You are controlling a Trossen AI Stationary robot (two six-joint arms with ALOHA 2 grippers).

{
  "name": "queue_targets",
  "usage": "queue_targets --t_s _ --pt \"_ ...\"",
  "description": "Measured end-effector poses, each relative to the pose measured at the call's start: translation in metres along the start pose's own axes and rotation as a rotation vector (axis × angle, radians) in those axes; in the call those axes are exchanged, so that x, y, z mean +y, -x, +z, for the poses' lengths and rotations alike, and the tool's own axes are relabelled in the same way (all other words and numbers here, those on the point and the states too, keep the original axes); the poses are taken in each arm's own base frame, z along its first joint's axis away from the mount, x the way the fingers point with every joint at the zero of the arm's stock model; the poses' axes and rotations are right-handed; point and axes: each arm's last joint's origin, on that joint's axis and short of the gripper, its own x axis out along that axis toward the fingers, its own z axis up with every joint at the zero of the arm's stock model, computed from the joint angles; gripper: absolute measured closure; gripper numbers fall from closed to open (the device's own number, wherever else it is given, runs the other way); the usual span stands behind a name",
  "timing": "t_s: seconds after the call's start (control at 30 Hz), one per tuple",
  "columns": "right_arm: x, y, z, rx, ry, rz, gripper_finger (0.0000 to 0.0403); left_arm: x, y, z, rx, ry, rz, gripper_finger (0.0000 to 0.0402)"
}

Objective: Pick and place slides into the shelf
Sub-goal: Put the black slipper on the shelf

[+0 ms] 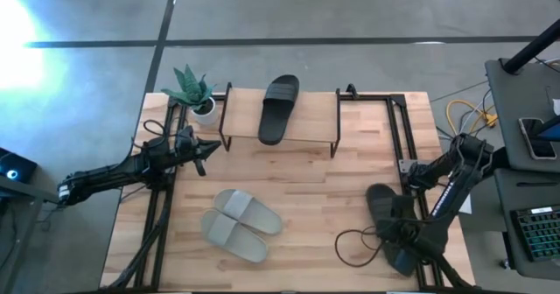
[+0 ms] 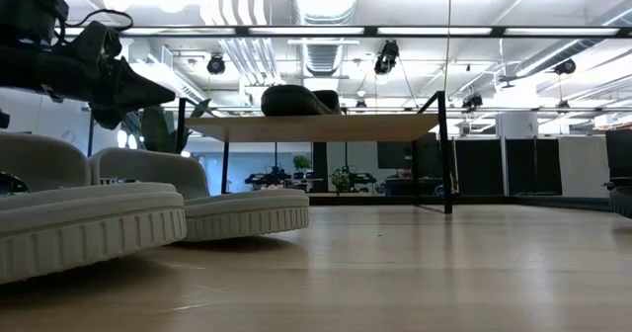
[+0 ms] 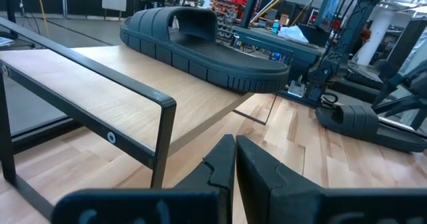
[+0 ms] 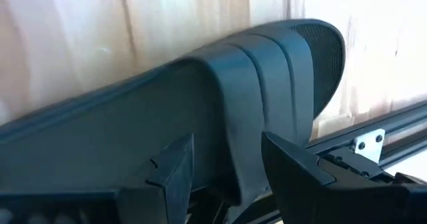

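One black slide (image 1: 278, 108) lies on the shelf's wooden top (image 1: 306, 129), its heel end past the near edge. My left gripper (image 1: 210, 150) is shut and hovers off the shelf's left end, touching nothing; its wrist view looks along the top board (image 3: 133, 84) at that slide (image 3: 200, 44). The other black slide (image 1: 383, 208) lies on the table by the right rail. My right gripper (image 4: 230, 174) is open over it, one finger on each side of the strap's edge (image 4: 243, 117). The grey pair (image 1: 241, 224) rests sole-down at the near left. My right gripper stands open with the black slide's strap edge (image 4: 247, 144) between its two fingers. It comes at the strap from above. I cannot tell whether either finger touches it. The slide lies on the table.
A potted plant (image 1: 194, 91) stands at the shelf's left end. Black metal rails (image 1: 402, 145) run along both sides of the table. A cable (image 1: 354, 246) of the right arm's own loops out from its wrist. Bare wood lies between the grey pair and the shelf.
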Motion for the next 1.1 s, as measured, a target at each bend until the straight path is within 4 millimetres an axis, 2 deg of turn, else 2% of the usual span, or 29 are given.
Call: queue_targets --t_s 0.33,0.7,0.8,0.93,1.1 --pt "-0.006 -0.029 -0.007 0.012 0.010 -0.078 0.0236 0.000 0.000 0.000 0.002 0.000 0.000 0.0402" --pt "-0.013 -0.026 0.008 -0.174 -0.078 -0.168 0.0237 0.000 0.000 0.000 0.001 0.000 0.000 0.0402" --pt "-0.016 -0.032 0.009 -0.172 -0.083 -0.187 0.0242 0.000 0.000 0.000 0.003 0.000 0.000 0.0402" --pt "-0.019 -0.041 0.010 -0.129 -0.119 -0.215 0.0277 0.000 0.000 0.000 0.002 -0.001 0.000 0.0402" --pt "-0.018 -0.053 0.013 -0.096 -0.163 -0.259 0.0358 0.000 0.000 0.000 0.002 0.000 0.000 0.0402"
